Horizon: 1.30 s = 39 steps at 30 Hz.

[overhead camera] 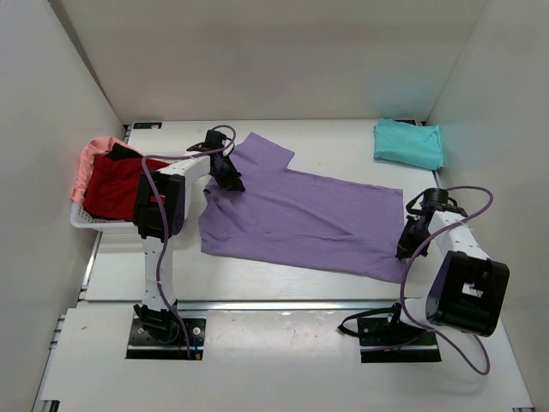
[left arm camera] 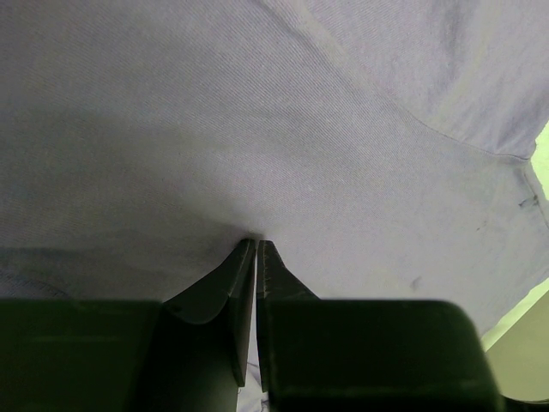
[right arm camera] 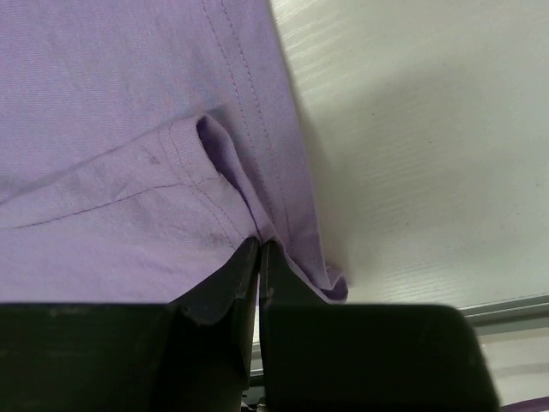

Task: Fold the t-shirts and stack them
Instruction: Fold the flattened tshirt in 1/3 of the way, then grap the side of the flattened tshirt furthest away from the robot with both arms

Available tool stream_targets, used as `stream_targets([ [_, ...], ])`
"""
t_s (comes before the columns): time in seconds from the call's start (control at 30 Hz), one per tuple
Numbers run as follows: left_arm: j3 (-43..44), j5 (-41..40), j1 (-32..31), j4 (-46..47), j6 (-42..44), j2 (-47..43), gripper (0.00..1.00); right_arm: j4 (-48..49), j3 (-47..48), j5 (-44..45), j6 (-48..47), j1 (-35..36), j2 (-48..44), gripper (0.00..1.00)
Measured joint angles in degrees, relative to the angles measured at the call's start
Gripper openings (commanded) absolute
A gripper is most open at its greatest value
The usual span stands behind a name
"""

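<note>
At the far left, a white basket (overhead camera: 81, 221) is sitting against the side wall, half off the left edge of the table (overhead camera: 343, 142). A salmon-pink shirt (overhead camera: 93, 154) is draping over its far rim and a red shirt (overhead camera: 111, 190) is lying bunched inside it.

Just right of the basket, the left gripper (overhead camera: 230, 178) is reaching down onto the purple shirt (overhead camera: 300, 219) near its collar end. In the left wrist view its fingers (left arm camera: 244, 275) are standing almost together, with purple cloth lying under their tips.

The purple shirt is lying spread flat across the middle of the table, one sleeve pointing toward the back wall and its long near edge slanting toward the right front. A strip of bare table is showing between that near edge and the table's front rail. A wider bare stretch is lying open behind the shirt.

At the shirt's right end, the right gripper (overhead camera: 404, 247) is meeting the stitched hem. The right wrist view shows it nearly shut, nipping the hem where the cloth is doubling over, with bare table just to the right.

A teal shirt (overhead camera: 408, 143) is resting folded in the far right corner, well apart from the purple one.
</note>
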Motion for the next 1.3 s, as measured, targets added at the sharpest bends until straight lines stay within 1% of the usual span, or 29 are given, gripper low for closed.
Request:
stream_targets([
  [0.07, 0.0, 0.0, 0.0, 0.0, 0.0, 0.0, 0.17, 0.0, -0.1, -0.2, 0.0, 0.0, 0.0, 0.11],
  [0.1, -0.1, 0.0, 0.0, 0.0, 0.0, 0.0, 0.17, -0.1, -0.1, -0.3, 0.1, 0.0, 0.0, 0.14],
  [0.13, -0.1, 0.0, 0.0, 0.0, 0.0, 0.0, 0.17, -0.1, -0.1, -0.5, 0.2, 0.0, 0.0, 0.13],
  [0.17, -0.1, 0.0, 0.0, 0.0, 0.0, 0.0, 0.17, -0.1, -0.1, -0.7, 0.0, -0.1, 0.1, 0.06],
  [0.2, -0.1, 0.0, 0.0, 0.0, 0.0, 0.0, 0.17, -0.1, -0.1, -1.0, 0.0, -0.3, 0.2, 0.02],
  [0.23, -0.1, 0.0, 0.0, 0.0, -0.1, 0.0, 0.18, -0.1, -0.1, -1.1, 0.0, -0.4, 0.3, 0.0],
  [0.4, -0.1, 0.0, 0.1, 0.1, -0.2, 0.0, 0.17, -0.2, -0.1, -1.2, 0.6, -0.5, 0.5, 0.0],
  [0.53, -0.2, 0.0, 0.2, 0.1, -0.2, 0.0, 0.17, -1.5, -0.1, 1.0, 1.3, -0.6, 1.0, 0.0],
  [0.7, -0.3, 0.1, 0.4, 0.0, -0.2, -0.2, 0.18, -6.6, 2.9, 5.2, 3.3, -2.4, 4.5, 0.0],
  [0.83, -0.4, 0.2, 0.7, 0.1, -0.2, -0.2, 0.18, -9.3, 5.9, 6.6, 4.3, -2.9, 6.6, 0.0],
  [0.9, -0.4, 0.2, 0.8, 0.1, -0.2, -0.2, 0.19, -10.0, 6.6, 6.6, 4.5, -2.8, 7.6, 0.02],
  [0.97, -0.4, 0.3, 0.9, 0.1, -0.2, -0.2, 0.19, -10.3, 7.1, 6.4, 4.4, -2.4, 8.8, 0.08],
  [1.0, -0.4, 0.3, 0.9, 0.1, -0.3, -0.2, 0.2, -10.3, 7.3, 6.3, 4.3, -2.0, 9.2, 0.1],
  [1.07, -0.4, 0.6, 1.0, 0.2, -0.2, -0.2, 0.21, -10.3, 8.3, 6.0, 4.0, -1.4, 9.7, 0.18],
  [1.1, -0.4, 0.7, 1.2, 0.2, -0.2, -0.2, 0.21, -10.0, 9.2, 5.7, 4.0, -1.0, 9.7, 0.19],
  [1.13, -0.4, 0.8, 1.3, 0.2, -0.2, -0.2, 0.22, -9.5, 10.2, 5.4, 3.8, -0.9, 9.7, 0.22],
  [1.17, -0.4, 0.9, 1.4, 0.3, -0.2, -0.2, 0.24, -8.7, 11.5, 4.7, 3.8, -0.6, 9.7, 0.24],
  [1.3, 0.0, 1.2, 1.9, 0.5, 0.0, -0.2, 0.3, -4.2, 16.5, 2.6, 3.8, -0.6, 10.3, 0.25],
])
